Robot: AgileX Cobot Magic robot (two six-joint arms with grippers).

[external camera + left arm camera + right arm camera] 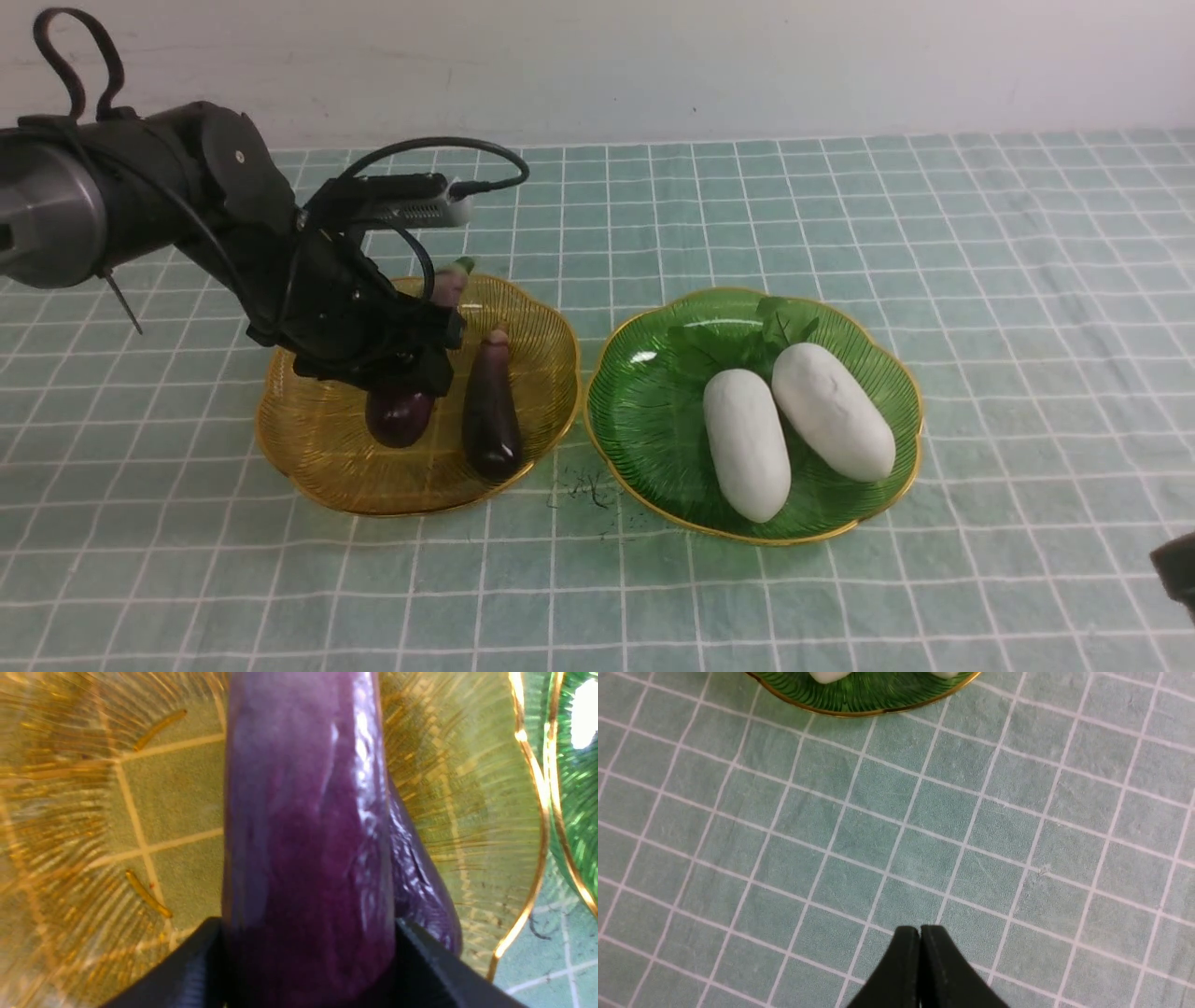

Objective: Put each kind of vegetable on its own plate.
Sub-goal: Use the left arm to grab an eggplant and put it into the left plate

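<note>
Eggplant (pixel 306 812) at the amber plate (pixel 322 467) could be rolled into its neighbour (pixel 492 415) by uneven release; whether it is pinched or merely flanked by the left gripper's (pixel 308 942) jaws cannot be told. The right gripper's (pixel 920 931) are pressed together.

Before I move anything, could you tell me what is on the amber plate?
Two eggplants: one in plain view, the other partly covered by the left gripper. The arm hides part of the plate.
</note>
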